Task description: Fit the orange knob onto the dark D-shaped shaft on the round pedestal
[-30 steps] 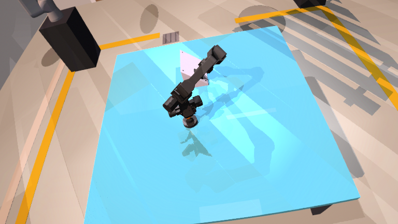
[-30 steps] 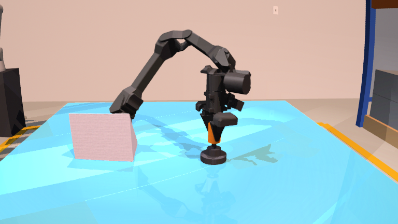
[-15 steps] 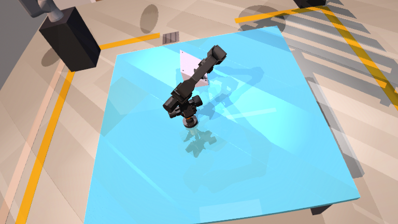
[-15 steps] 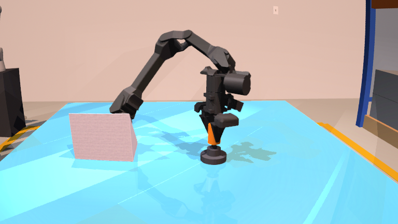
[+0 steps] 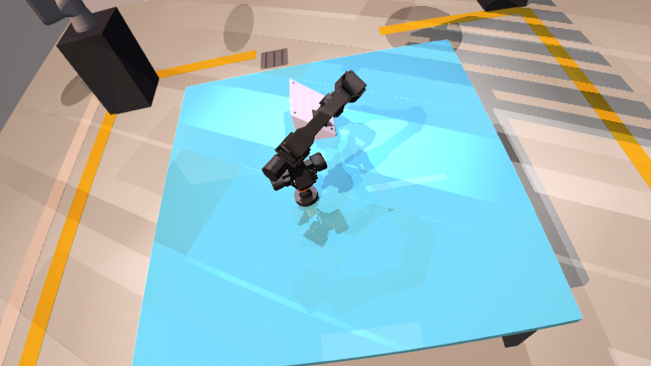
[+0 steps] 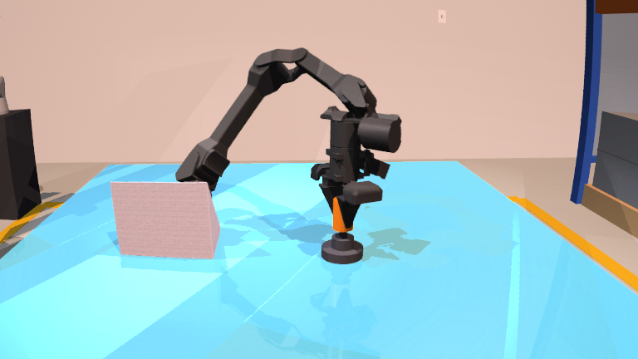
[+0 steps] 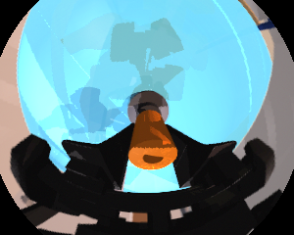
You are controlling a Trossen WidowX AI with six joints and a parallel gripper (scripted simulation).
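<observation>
The orange knob (image 6: 338,216) (image 7: 152,132) is upright between the fingers of my gripper (image 6: 342,216) (image 7: 149,126), which is shut on it. In the wrist view the knob's near end shows a dark D-shaped opening. The round dark pedestal (image 5: 302,202) (image 6: 341,253) (image 7: 134,109) stands on the table directly below the knob. In the exterior view a short dark piece of the shaft (image 6: 343,234) shows between the knob's lower end and the pedestal's raised collar, so the knob is above the pedestal. The shaft's flat side cannot be made out.
A pale pink wedge-shaped block (image 5: 307,108) (image 6: 162,219) with small dark holes on its sloping face stands beside the arm's base. The blue table (image 5: 240,295) (image 6: 423,303) carries the arm, block and pedestal. Dark cabinets (image 5: 108,59) stand on the floor beyond the table.
</observation>
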